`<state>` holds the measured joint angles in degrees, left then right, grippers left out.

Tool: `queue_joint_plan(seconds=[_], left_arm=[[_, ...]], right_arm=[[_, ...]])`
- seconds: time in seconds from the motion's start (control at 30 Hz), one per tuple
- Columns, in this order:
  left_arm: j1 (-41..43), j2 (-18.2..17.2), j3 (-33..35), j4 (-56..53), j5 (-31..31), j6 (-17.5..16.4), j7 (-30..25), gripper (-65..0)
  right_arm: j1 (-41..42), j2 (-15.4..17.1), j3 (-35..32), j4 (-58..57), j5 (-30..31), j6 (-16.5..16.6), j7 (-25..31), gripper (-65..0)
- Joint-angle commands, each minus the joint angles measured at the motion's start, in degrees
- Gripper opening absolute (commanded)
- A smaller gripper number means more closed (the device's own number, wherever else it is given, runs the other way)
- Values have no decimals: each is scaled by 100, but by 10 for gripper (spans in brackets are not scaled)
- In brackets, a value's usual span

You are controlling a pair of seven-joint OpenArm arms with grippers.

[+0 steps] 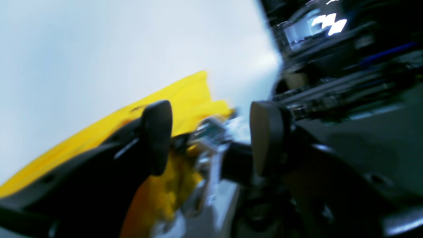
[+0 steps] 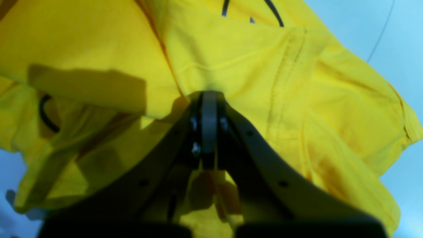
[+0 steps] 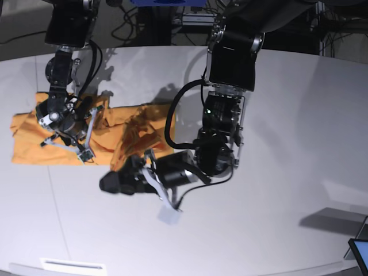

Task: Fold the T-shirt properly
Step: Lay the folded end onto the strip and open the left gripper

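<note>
The orange-yellow T-shirt (image 3: 34, 135) lies spread on the left part of the white table, bunched into a raised fold (image 3: 138, 135) at its right end. My right gripper (image 2: 209, 97) is shut, and the T-shirt (image 2: 231, 59) drapes around its tips; in the base view it (image 3: 63, 123) stands over the shirt's left half. My left gripper (image 1: 211, 138) is open, its two dark pads (image 1: 157, 135) wide apart with nothing between them, and the T-shirt (image 1: 185, 99) lies behind the left pad. Seen from the base, this gripper (image 3: 118, 183) is blurred, just off the shirt's near right edge.
The white table (image 3: 287, 144) stretches to the right and front. Cables and dark equipment (image 3: 190, 20) stand behind its far edge. A white label strip (image 3: 72, 265) lies at the front edge, and a screen corner (image 3: 360, 253) shows at lower right.
</note>
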<state>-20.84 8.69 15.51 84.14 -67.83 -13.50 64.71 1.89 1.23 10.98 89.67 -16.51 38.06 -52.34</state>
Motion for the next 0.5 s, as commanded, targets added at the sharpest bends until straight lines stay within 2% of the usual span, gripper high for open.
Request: queue_joint_plan(seconds=[0.0,0.07,0.3,0.37,0.47], left_arm=[[-153,31,-149,144,-157,0,-84,-274],[-153,-29,-324,162,-149,18,-66,-274],[-92,-1084,-377,188,-166,18,-84,-277],[-74,-1260,-360,188,-157,18,-84,-279],[75,-1322,-360,171,-149,18,-84,-280]], right_arm=[[-132,-31,-21,-215,47,194,-371,-647],[-132,-22,-21,-206,47,194,-371,-647],[-132,-14,-21,-215,47,194,-371,-647],[-132,-14,-21,-215,47,194,-371,-647],[-132,-31,-21,-215,47,194,-371,-647]])
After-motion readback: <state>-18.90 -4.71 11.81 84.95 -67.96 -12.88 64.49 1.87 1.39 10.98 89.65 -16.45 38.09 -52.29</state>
